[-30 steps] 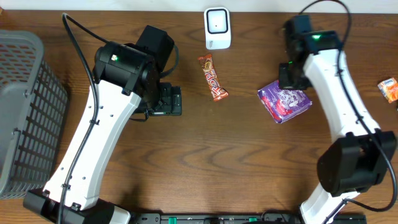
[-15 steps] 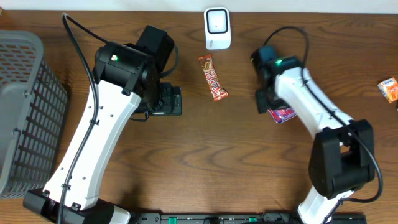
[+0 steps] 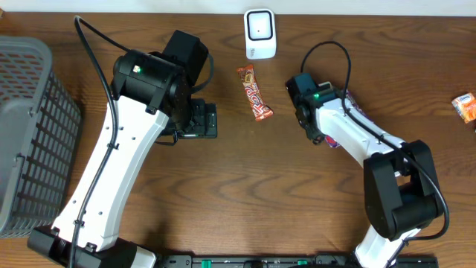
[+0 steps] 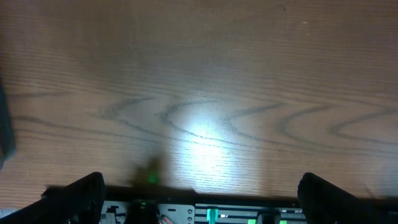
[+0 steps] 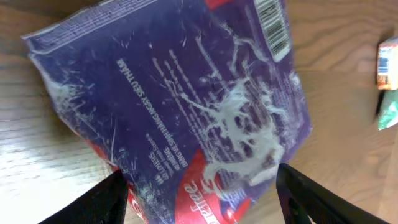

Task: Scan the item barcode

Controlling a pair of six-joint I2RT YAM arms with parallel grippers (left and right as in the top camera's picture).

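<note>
1. Far left, the basket (image 3: pixel 63 141) stands at the edge of the desk (image 3: pixel 245 186), well apart from anything the scan needs.
2. The left gripper (image 4: pixel 199 186) hangs over bare wood with its fingers spread wide and nothing between them. I count that arm out of this move.
3. In the middle, the scanner (image 3: pixel 260 33) sits at the far edge of the desk. A candy bar (image 3: pixel 254 91) lies just in front of it, long axis pointing roughly at the scanner.
4. The right gripper (image 5: pixel 202 177) is the nearer one by far, directly over the purple packet (image 5: pixel 186 93).
   - Its fingers hold the packet's near end.
   - The packet is held up off the desk, printed back up. Its long axis runs away from the gripper, slanting right.
   - Its barcode (image 5: pixel 273 28) sits at the far right corner.
5. My judgement is that the grasp is closed across the near end and leaves the barcode uncovered. The packet now has to travel left and away, towards the scanner.
6. The overhead view hides nearly all of the packet under the right arm but shows where the scanner lies. The right wrist view shows the barcode but no scanner.
7. Far right, a small orange pack (image 3: pixel 464 106) lies well apart.
</note>
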